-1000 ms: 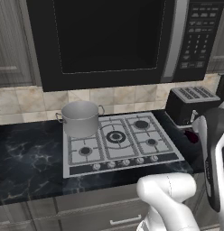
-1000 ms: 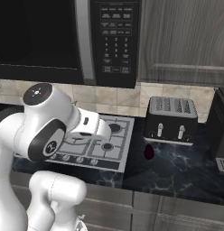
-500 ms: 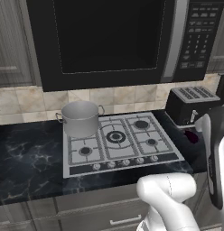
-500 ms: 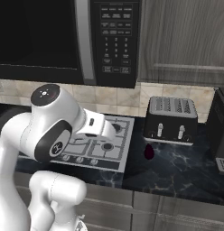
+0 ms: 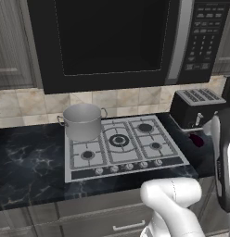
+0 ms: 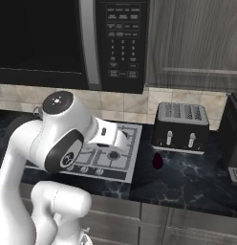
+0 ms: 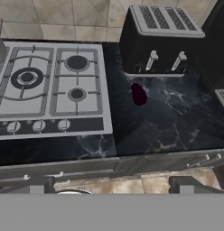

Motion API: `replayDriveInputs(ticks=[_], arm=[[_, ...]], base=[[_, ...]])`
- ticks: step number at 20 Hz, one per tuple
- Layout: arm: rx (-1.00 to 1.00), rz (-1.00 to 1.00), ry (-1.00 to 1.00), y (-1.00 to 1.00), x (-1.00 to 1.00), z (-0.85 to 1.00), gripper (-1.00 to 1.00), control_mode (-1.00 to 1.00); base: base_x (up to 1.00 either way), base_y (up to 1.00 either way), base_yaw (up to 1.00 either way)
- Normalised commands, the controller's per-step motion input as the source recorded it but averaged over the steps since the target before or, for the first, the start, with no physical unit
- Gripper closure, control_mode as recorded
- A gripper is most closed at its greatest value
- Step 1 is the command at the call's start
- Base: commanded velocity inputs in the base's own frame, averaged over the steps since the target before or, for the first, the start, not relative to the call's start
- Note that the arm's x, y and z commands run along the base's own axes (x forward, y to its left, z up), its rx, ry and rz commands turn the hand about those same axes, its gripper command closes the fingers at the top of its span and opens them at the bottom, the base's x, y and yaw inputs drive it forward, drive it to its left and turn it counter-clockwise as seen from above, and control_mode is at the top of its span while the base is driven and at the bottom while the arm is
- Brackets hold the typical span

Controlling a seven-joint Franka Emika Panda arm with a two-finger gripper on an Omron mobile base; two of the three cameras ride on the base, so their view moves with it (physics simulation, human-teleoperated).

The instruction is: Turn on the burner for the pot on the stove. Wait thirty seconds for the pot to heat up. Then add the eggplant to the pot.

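The grey pot (image 5: 82, 121) stands on the back left burner of the silver stove (image 5: 135, 139), whose row of knobs (image 5: 128, 166) runs along its front. The small dark maroon eggplant (image 5: 196, 140) lies on the black counter right of the stove, in front of the toaster. In the hand view I look down on the stove (image 7: 55, 85), its knobs (image 7: 38, 126) and the eggplant (image 7: 139, 94). My gripper (image 7: 112, 186) hangs high over the counter's front edge. It is open, fingertips (image 7: 37, 185) wide apart, nothing between them. The eggplant (image 6: 157, 161) also lies beside the stove (image 6: 127, 139).
A black toaster (image 5: 195, 107) (image 6: 181, 127) (image 7: 161, 40) stands at the back right of the stove. A black microwave (image 5: 112, 41) (image 6: 68, 38) hangs over the cooktop. Dark marble counter stretches left of the stove, with cabinet drawers below its front edge.
My arm has swung: its upper links have shifted right in the right base view and moved at the right edge of the left base view. Pot and eggplant have stayed put.
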Motion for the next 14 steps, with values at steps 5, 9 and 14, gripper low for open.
replayDriveInputs(ticks=[5,9,14], arm=[[0.01,0.0,0.0,-0.14,0.01,-0.09,-1.0,-1.0],[0.0,0.0,0.01,-0.12,0.07,-0.08,-1.0,-1.0],[0.0,0.0,0.01,-0.1,0.16,-0.15,-1.0,-1.0]], base=[[0.0,0.0,0.0],[0.0,0.0,0.0],[0.0,0.0,0.0]])
